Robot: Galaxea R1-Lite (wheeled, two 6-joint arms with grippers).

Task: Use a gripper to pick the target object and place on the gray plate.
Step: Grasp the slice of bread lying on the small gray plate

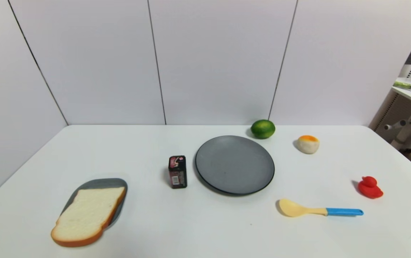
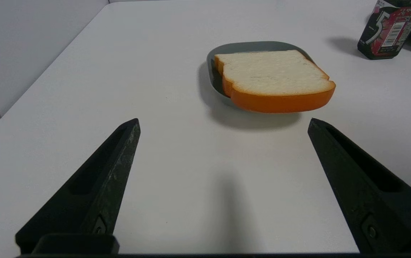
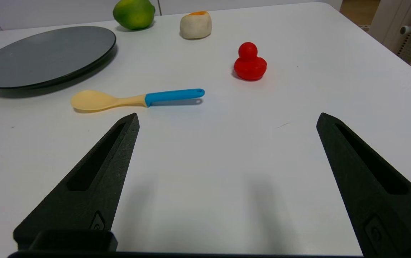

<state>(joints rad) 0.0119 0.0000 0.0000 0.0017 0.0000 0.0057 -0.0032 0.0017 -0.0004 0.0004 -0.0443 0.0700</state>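
The slice of white bread (image 1: 89,215) with an orange-brown crust lies on a small blue-gray rounded-square dish (image 1: 99,184) at the table's front left, overhanging its near edge; it also shows in the left wrist view (image 2: 273,84). The large round dark gray plate (image 1: 234,165) sits mid-table and holds nothing; it also shows in the right wrist view (image 3: 46,55). My left gripper (image 2: 223,123) is open and empty, low over the table just short of the bread. My right gripper (image 3: 226,120) is open and empty, near the front right. Neither gripper shows in the head view.
A dark gum box (image 1: 177,171) stands between the bread and the plate. A green lime (image 1: 263,129) and a white-and-orange bun (image 1: 308,144) lie behind the plate. A yellow spoon with a blue handle (image 1: 318,209) and a red duck (image 1: 369,187) lie at the right.
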